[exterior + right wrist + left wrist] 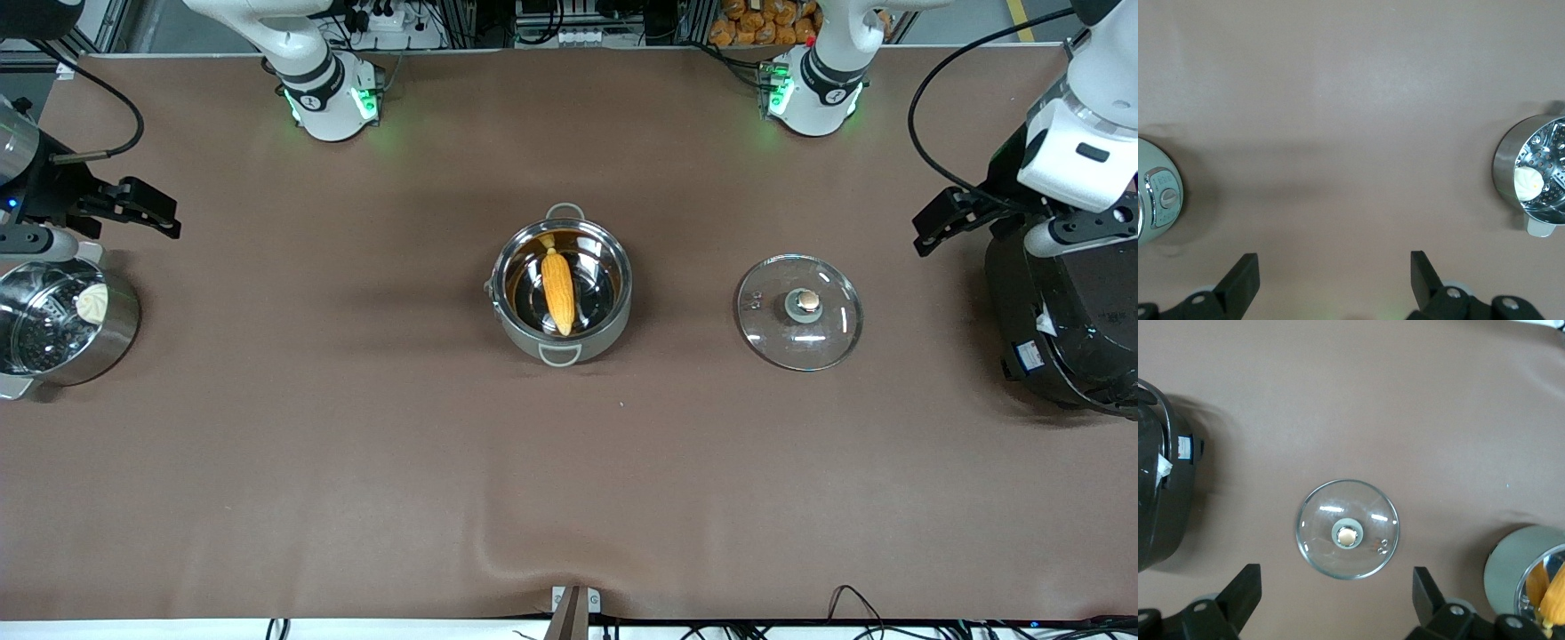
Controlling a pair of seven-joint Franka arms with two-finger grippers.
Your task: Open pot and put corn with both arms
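Note:
The steel pot (562,293) stands open at the table's middle, with the yellow-orange corn (558,291) lying inside it. Its glass lid (799,311) with the copper knob lies flat on the table beside the pot, toward the left arm's end. My left gripper (925,233) is open and empty, up by the rice cooker. In the left wrist view the left gripper (1336,587) shows the lid (1347,529) below it and the pot (1528,577) with the corn (1555,597) at the edge. My right gripper (171,218) is open and empty above the steamer pot's end of the table. The right wrist view shows the right gripper (1331,273) over bare cloth, with the pot's dial side (1155,197) at the edge.
A steel steamer pot (116,333) with a white bun (92,302) stands at the right arm's end and also shows in the right wrist view (1511,167). A big black rice cooker (1058,320) stands at the left arm's end and also shows in the left wrist view (1158,500). The cloth has a ridge (498,542) near the front edge.

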